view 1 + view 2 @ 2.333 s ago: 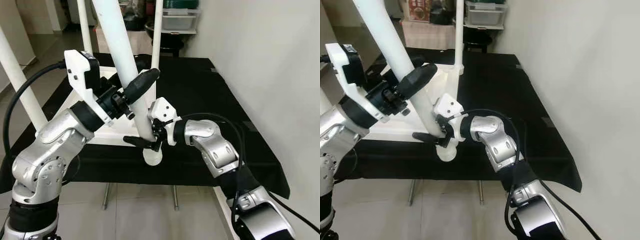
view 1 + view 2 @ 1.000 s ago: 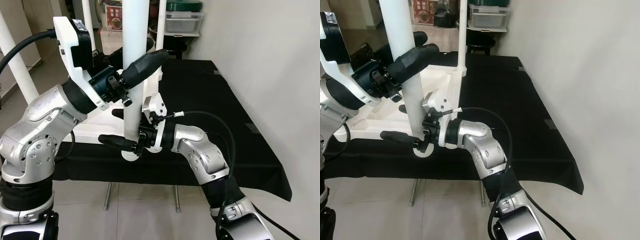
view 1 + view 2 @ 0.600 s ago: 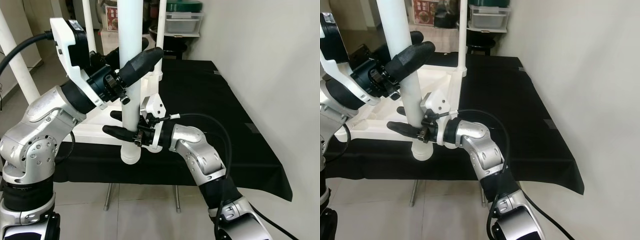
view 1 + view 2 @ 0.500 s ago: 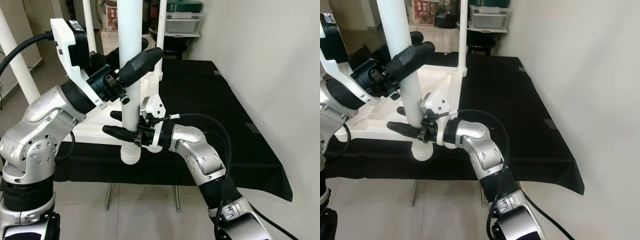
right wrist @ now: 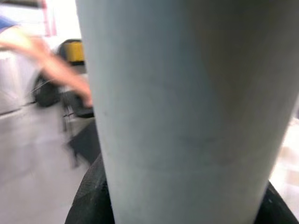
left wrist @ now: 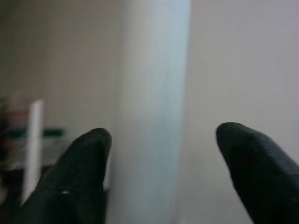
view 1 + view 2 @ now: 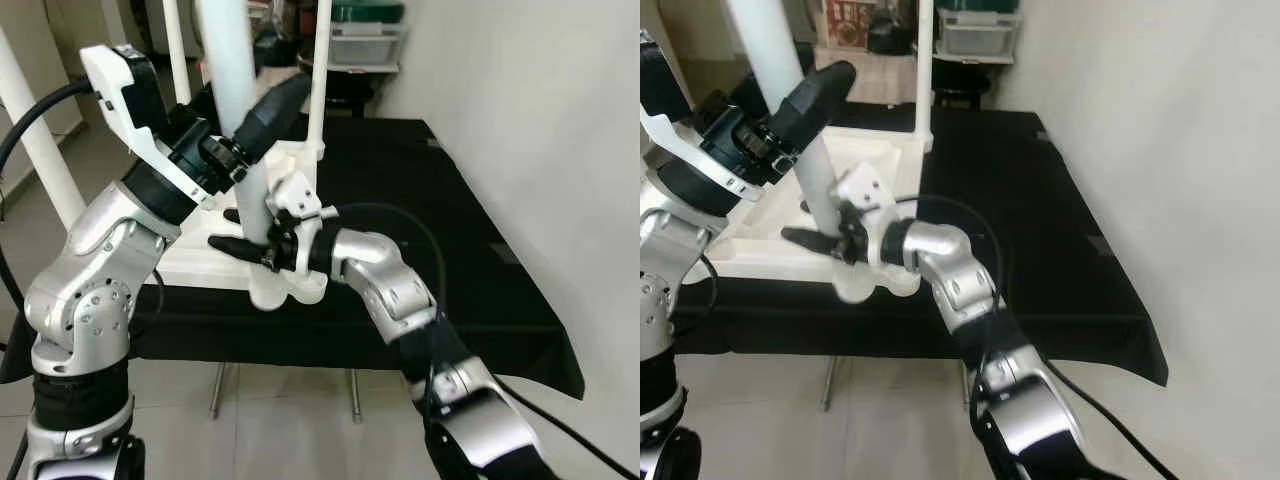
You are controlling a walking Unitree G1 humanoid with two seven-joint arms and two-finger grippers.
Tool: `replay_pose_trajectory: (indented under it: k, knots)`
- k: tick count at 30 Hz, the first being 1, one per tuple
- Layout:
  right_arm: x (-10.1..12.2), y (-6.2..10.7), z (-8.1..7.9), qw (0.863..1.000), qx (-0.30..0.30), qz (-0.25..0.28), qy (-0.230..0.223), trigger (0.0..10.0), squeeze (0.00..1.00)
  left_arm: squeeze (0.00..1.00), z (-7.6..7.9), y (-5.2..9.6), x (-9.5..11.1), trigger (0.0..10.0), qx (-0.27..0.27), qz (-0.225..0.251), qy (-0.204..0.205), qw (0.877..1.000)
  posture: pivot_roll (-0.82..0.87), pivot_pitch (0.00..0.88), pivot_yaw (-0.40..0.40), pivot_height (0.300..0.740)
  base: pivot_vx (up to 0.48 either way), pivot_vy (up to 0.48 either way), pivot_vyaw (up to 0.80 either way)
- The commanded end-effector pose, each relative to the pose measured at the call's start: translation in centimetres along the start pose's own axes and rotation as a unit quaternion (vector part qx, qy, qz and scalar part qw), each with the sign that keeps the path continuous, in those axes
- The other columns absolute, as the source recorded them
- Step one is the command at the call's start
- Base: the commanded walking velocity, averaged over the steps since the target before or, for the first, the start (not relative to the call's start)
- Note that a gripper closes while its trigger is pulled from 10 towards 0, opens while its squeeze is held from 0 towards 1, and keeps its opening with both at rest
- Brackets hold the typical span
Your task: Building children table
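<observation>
— Where's the leg right now?

— I see it tilted, its lower end just above the near corner of the upturned white tabletop, which lies on the black-covered bench. Three other legs stand upright from the tabletop.

— And your end effectors?

— My left end effector is open around the leg partway up, one finger on each side of it. My right end effector grips the same leg lower down, near its foot; the wrist camera is pressed close against the white tube.

— Sharpness?

— The lower end is blurred.
</observation>
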State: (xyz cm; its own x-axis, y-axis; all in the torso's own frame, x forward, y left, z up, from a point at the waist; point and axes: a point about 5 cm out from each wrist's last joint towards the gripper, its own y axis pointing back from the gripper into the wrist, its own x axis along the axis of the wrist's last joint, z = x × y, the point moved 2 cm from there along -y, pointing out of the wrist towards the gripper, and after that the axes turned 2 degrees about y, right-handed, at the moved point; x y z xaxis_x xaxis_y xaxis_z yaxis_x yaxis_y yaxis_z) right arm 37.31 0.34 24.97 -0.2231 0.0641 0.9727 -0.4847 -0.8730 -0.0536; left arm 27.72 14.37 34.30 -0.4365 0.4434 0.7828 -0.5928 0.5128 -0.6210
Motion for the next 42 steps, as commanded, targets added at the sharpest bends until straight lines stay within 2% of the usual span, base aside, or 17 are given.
replay_pose_trajectory:
  k: [1, 8, 10, 11, 14, 15, 17, 18, 19, 20, 21, 22, 23, 24, 27, 38, 42]
  knots:
    - [0.3, 0.9, 2.2, 0.998, -0.061, 0.009, -0.011, 0.0, 0.0, 1.0, -0.5, 0.8, 0.3, 10.0, 0.032, 0.002, -0.004, 0.999, 0.0, 0.143, -0.066, 0.74, 0.0, 0.0, 0.0]
    - [0.9, 1.0, 4.3, 0.993, -0.118, 0.009, -0.014, 0.0, 0.0, 1.0, -2.2, 4.3, 0.4, 10.0, 0.138, -0.025, -0.042, 0.989, 0.04, 0.216, -0.078, 0.74, 0.0, 0.0, 0.0]
    - [2.1, 0.8, 4.9, 0.991, -0.126, 0.032, -0.021, 0.0, 0.0, 1.0, -1.5, 6.5, -0.5, 10.0, 0.175, -0.063, -0.058, 0.981, 0.06, 0.258, -0.08, 0.74, 0.0, 0.0, 0.0]
    - [2.1, 0.8, 4.9, 0.991, -0.126, 0.032, -0.021, 0.0, 0.0, 1.0, -1.5, 6.5, -0.5, 10.0, 0.175, -0.063, -0.058, 0.981, 0.06, 0.258, -0.08, 0.74, 0.0, 0.0, 0.0]
    - [2.8, 0.5, 5.0, 0.991, -0.119, 0.051, -0.027, 0.0, 0.0, 1.0, -0.3, 8.1, -2.5, 10.0, 0.173, -0.127, -0.069, 0.974, 0.07, 0.276, -0.08, 0.74, 0.0, 0.0, 0.0]
    - [3.2, 0.3, 4.9, 0.992, -0.106, 0.063, -0.028, 0.0, 0.0, 0.0, 0.8, 9.2, -3.9, 10.0, 0.17, -0.166, -0.061, 0.97, 0.07, 0.289, -0.078, 0.74, 0.0, 0.0, 0.0]
    - [3.4, 0.2, 4.8, 0.992, -0.097, 0.07, -0.028, 0.0, 0.0, 0.0, 1.6, 9.9, -4.7, 10.0, 0.167, -0.188, -0.053, 0.966, 0.07, 0.292, -0.078, 0.74, 0.0, 0.0, 0.0]
    - [3.7, 0.0, 4.4, 0.994, -0.071, 0.083, -0.03, 4.8, 0.0, 0.0, 2.7, 11.0, -5.8, 10.0, 0.162, -0.225, -0.049, 0.96, 0.07, 0.304, -0.075, 0.74, 0.0, 0.0, 0.0]
    - [3.7, 0.0, 4.4, 0.994, -0.071, 0.083, -0.03, 4.8, 0.0, 0.0, 2.7, 11.0, -5.8, 10.0, 0.162, -0.225, -0.049, 0.96, 0.07, 0.304, -0.075, 0.74, 0.0, 0.0, 0.0]
    - [4.6, 0.0, 3.4, 0.993, -0.003, 0.112, -0.026, 10.0, 0.0, 0.0, 4.8, 13.8, -7.6, 10.0, 0.159, -0.297, -0.03, 0.941, 0.07, 0.319, -0.069, 0.74, 0.0, 0.0, 0.0]
    - [4.9, 0.1, 3.0, 0.992, 0.022, 0.121, -0.022, 10.0, 0.0, 0.0, 5.6, 14.8, -8.1, 10.0, 0.158, -0.32, -0.021, 0.934, 0.07, 0.321, -0.068, 0.74, 0.0, 0.0, 0.0]
    - [4.9, 0.1, 3.0, 0.992, 0.022, 0.121, -0.022, 10.0, 0.0, 0.0, 5.6, 14.8, -8.1, 10.0, 0.158, -0.32, -0.021, 0.934, 0.07, 0.321, -0.068, 0.74, 0.0, 0.0, 0.0]
    - [4.9, 0.2, 2.6, 0.991, 0.048, 0.124, -0.013, 10.0, 0.0, 0.0, 6.2, 15.8, -8.6, 10.0, 0.167, -0.339, -0.008, 0.926, 0.07, 0.327, -0.067, 0.74, 0.0, 0.0, 0.0]
    - [4.9, 0.2, 2.6, 0.991, 0.048, 0.124, -0.013, 10.0, 0.0, 0.0, 6.2, 15.8, -8.6, 10.0, 0.167, -0.339, -0.008, 0.926, 0.07, 0.327, -0.067, 0.74, 0.0, 0.0, 0.0]
    - [4.9, 0.6, 2.3, 0.988, 0.086, 0.125, 0.001, 10.0, 0.0, 0.0, 7.3, 17.7, -9.3, 10.0, 0.194, -0.365, -0.001, 0.911, 0.07, 0.344, -0.068, 0.74, 0.0, 0.0, 0.0]
    - [5.6, 1.3, 3.5, 0.986, 0.091, 0.14, 0.004, 10.0, 0.0, 0.0, 8.4, 17.8, -8.9, 10.0, 0.194, -0.336, -0.045, 0.921, 0.07, 0.357, -0.069, 0.74, 0.0, 0.0, 0.0]
    - [7.9, 2.8, 4.8, 0.975, 0.106, 0.195, -0.015, 10.0, 0.0, 0.0, 8.9, 17.9, -8.6, 10.0, 0.194, -0.327, -0.052, 0.923, 0.07, 0.373, -0.066, 0.74, 0.0, 0.0, 0.0]
